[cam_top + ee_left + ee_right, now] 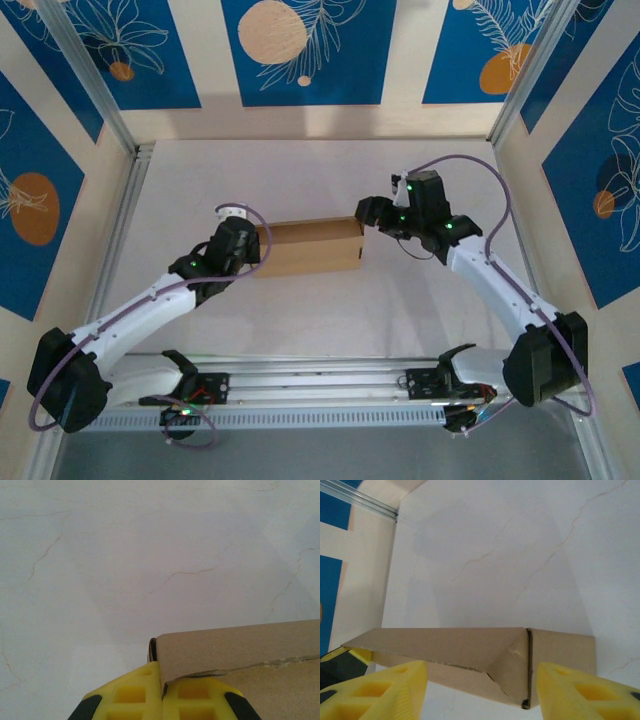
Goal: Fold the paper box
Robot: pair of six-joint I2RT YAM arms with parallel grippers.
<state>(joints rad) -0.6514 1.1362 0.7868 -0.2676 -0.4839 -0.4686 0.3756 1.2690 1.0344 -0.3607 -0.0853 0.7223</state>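
The paper box (308, 247) is a brown cardboard shape lying mid-table between the two arms. My left gripper (256, 243) is at its left end. In the left wrist view its yellow fingers (131, 694) are pressed together on a cardboard wall edge of the paper box (240, 647), so my left gripper (161, 674) is shut on it. My right gripper (372, 212) is at the box's right end. In the right wrist view my right gripper (481, 692) stands open, its fingers (390, 690) apart on either side of the box's corner (512, 655) without touching it.
The white marble-patterned tabletop (320, 180) lies bare behind the box. Metal frame rails (115, 240) run along the left side and a rail (320, 385) runs along the near edge. Blue patterned walls enclose the table.
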